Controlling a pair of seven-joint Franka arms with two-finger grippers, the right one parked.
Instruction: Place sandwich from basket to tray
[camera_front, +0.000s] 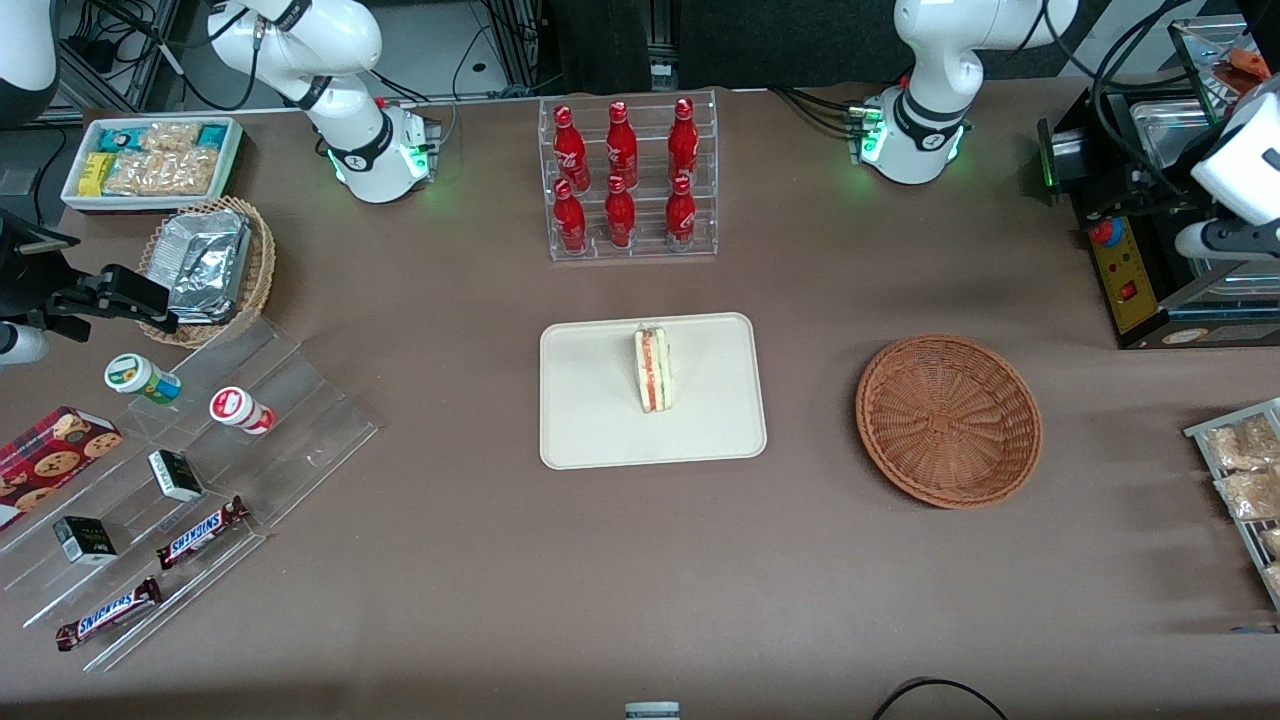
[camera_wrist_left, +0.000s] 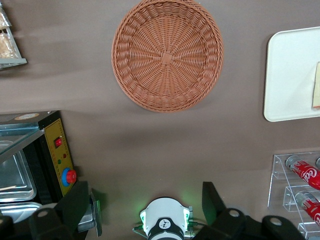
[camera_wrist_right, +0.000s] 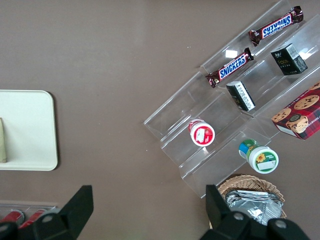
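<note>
The brown desk (camera_front: 450, 560) is the largest thing here, and the tool (camera_wrist_left: 145, 202) hangs high above its working arm's end, with its two dark fingers (camera_wrist_left: 75, 205) spread wide and nothing between them. Straight under the tool lies bare desk, and a little nearer the front camera than that sits the basket (camera_front: 948, 420), round, shallow, reddish-brown wicker, with nothing in it and open desk all around its rim. Farther from the tool, toward the parked arm's end, lies the tray (camera_front: 600, 420), flat, cream-white, with rounded corners and a low rim, well apart from the basket. The sandwich (camera_front: 654, 370) rests on the tray, closer to the edge that faces the red bottles; it is a small pale wedge standing on its side, with a red and green filling line along its cut face, and most of the tray around it is bare. A clear rack of red bottles (camera_front: 625, 175) stands farther from the front camera than the tray, apart from it. A black and yellow machine (camera_front: 1130, 270) stands near the tool at the desk's working end.
</note>
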